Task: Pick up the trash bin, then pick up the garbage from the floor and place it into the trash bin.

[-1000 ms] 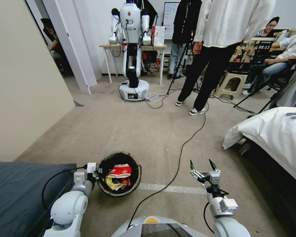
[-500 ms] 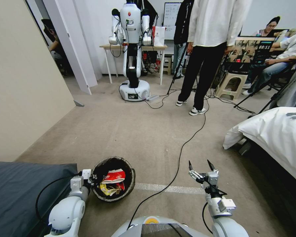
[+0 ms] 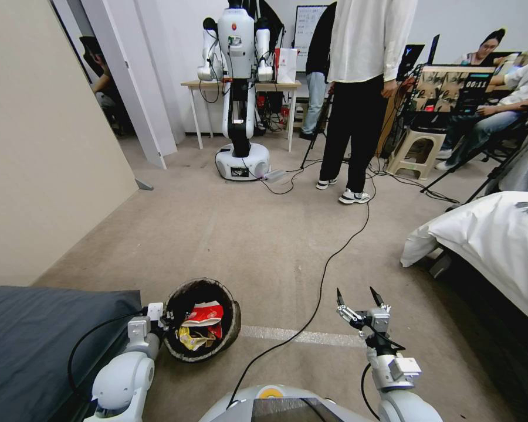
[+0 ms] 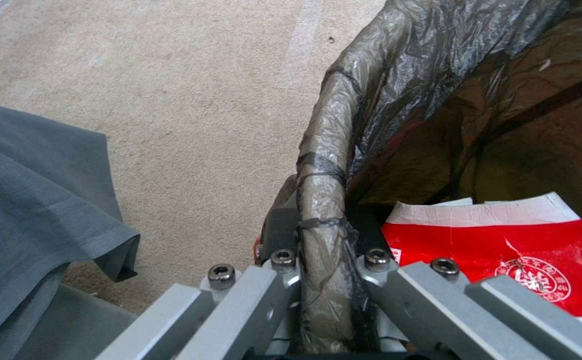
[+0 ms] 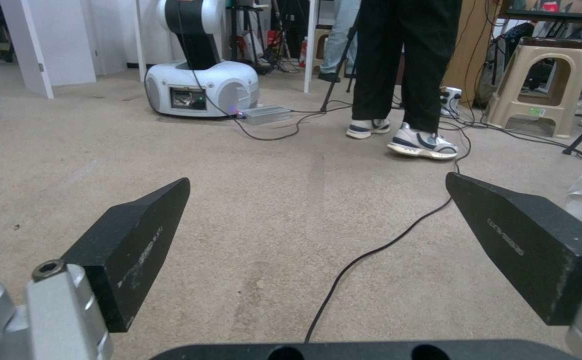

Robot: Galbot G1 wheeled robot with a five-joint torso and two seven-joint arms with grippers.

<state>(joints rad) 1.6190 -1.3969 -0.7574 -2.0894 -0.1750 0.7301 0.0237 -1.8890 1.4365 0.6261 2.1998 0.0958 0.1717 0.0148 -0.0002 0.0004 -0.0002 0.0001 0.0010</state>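
1. Head view: beige carpet floor (image 3: 258, 234) runs ahead of me, open in the middle. A beige wall (image 3: 41, 146) closes my left side, and a dark grey bed (image 3: 29, 340) fills the lower left corner, right beside my left arm. A white-covered bed (image 3: 498, 246) juts in from the right. A black cable (image 3: 328, 258) snakes across the floor from the far end to my base, passing between my two arms. Far ahead stand another robot (image 3: 239, 88) in front of a table (image 3: 240, 85), a standing person (image 3: 358, 88), and a beige stool (image 3: 413, 149) to the right.

2. Same view, my own parts: my left gripper (image 3: 161, 319) is clamped on the rim of the bin (image 3: 232, 328), low and near my base, its edge just beside the grey bed. Inside lies garbage (image 3: 202, 322): a red-and-white wrapper over something yellow. My right gripper (image 3: 361, 296) hangs over bare carpet, spread wide with nothing in it, well apart from the bin.

3. Left wrist view: my fingers (image 4: 271, 295) pinch the bag-wrapped rim (image 4: 324, 200) from both sides. A red-and-white carton (image 4: 504, 250) sits in the dark bag. Carpet and the grey bedcover's edge (image 4: 51, 200) lie outside the rim.

4. Right wrist view: my two black fingertips (image 5: 131, 245) stand far apart, empty. Between them the carpet is open, crossed by the cable, up to the person's shoes (image 5: 421, 142) and the other robot's base (image 5: 201, 90).
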